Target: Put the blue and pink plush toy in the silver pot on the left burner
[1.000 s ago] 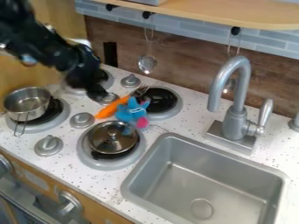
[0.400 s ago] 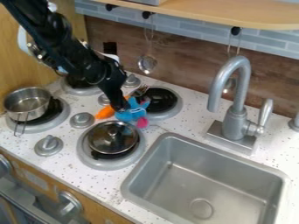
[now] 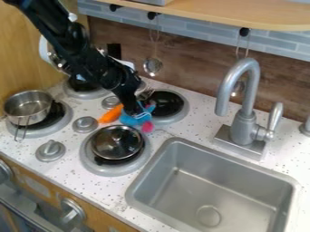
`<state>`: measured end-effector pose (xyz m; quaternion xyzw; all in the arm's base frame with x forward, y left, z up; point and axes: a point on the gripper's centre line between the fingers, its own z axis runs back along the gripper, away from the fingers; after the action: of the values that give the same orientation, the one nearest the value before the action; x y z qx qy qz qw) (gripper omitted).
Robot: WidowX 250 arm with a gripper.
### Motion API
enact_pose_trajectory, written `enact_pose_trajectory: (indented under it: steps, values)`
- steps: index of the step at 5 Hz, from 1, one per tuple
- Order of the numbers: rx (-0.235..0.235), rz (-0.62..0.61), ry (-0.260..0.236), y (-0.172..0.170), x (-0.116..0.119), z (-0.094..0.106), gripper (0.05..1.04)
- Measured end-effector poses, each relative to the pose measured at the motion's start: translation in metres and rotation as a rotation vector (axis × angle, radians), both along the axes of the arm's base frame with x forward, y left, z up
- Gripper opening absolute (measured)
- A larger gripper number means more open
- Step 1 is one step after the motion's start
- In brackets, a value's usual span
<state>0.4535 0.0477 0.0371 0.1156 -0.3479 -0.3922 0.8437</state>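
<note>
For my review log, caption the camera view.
Gripper at a blue toy on the stovetop, near a lidded pan and sink.

Toy kitchen, play-size: stove top (image 3: pixel 70 156) with round burners (image 3: pixel 114 169) and grey knobs (image 3: pixel 50 150); small metal pot (image 3: pixel 28 108); lidded pan (image 3: pixel 117 142); inset sink (image 3: pixel 212 190) with drain; grey faucet (image 3: pixel 244 122) with side lever; tile strip (image 3: pixel 200 34) over wood-look backsplash (image 3: pixel 187 63); utensils (image 3: pixel 152 66) on black hooks; oven front (image 3: pixel 36 204) below, wood-toned, with knobs
</note>
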Motion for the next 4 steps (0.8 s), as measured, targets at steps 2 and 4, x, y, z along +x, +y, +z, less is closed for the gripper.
enact_pose_trajectory:
  steps: [2,4]
  values:
    - [0.021,-0.006,0.137,0.003,0.008,-0.020,0.661]
    - [0.030,-0.021,0.177,-0.003,0.002,-0.026,0.243]
